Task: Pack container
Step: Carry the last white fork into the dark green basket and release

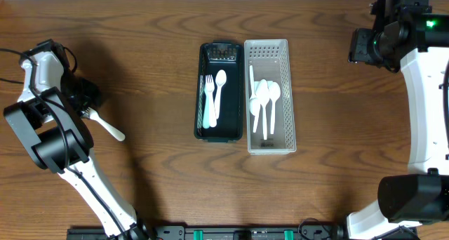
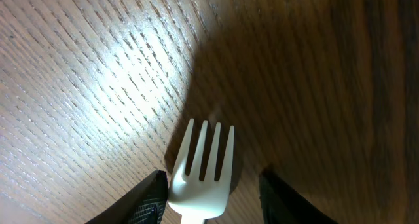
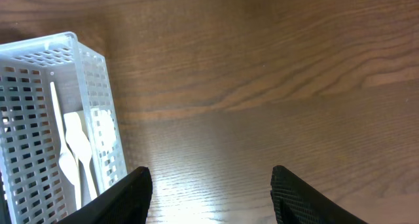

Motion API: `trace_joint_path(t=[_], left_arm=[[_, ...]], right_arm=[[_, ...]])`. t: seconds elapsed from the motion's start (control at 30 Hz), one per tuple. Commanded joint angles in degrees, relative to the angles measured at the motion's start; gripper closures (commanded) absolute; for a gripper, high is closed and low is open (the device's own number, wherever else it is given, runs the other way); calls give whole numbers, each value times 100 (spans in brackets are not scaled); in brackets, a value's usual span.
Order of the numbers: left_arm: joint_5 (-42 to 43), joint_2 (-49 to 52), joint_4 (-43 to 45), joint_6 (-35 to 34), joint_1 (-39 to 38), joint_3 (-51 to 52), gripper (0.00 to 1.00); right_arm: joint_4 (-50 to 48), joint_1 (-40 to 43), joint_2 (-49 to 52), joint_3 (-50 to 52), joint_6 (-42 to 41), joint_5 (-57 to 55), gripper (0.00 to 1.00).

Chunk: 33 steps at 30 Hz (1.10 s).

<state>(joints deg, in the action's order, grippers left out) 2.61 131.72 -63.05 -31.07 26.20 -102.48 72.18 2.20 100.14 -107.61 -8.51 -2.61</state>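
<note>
A white plastic fork (image 1: 109, 128) lies on the wooden table at the far left. My left gripper (image 1: 88, 108) is open around its head. In the left wrist view the fork (image 2: 201, 178) sits between the jaws (image 2: 211, 201), close to the left jaw and apart from the right one, tines pointing away. A black tray (image 1: 198, 92) in the middle holds a white fork and a white spoon. Beside it a grey perforated basket (image 1: 287, 92) holds several white spoons. My right gripper (image 1: 359, 47) is open and empty over bare table (image 3: 211, 191), right of the basket (image 3: 98, 86).
The two containers stand side by side at the table's centre. Bare wood lies between the left fork and the black tray, and to the right of the basket. The arm bases stand at the front left and front right corners.
</note>
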Motion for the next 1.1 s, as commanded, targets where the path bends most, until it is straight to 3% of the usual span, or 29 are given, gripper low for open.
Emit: trace_joint_path(t=[0.0, 0.67, 1.07], left_arm=[[-175, 247, -33, 59, 52, 103, 55], [-173, 24, -59, 387, -203, 98, 75], [-146, -2081, -264, 695, -1532, 39, 75]], right_arm=[[11, 90, 0, -31, 39, -61, 39], [0, 90, 0, -31, 39, -61, 39], [-42, 90, 0, -31, 42, -61, 39]])
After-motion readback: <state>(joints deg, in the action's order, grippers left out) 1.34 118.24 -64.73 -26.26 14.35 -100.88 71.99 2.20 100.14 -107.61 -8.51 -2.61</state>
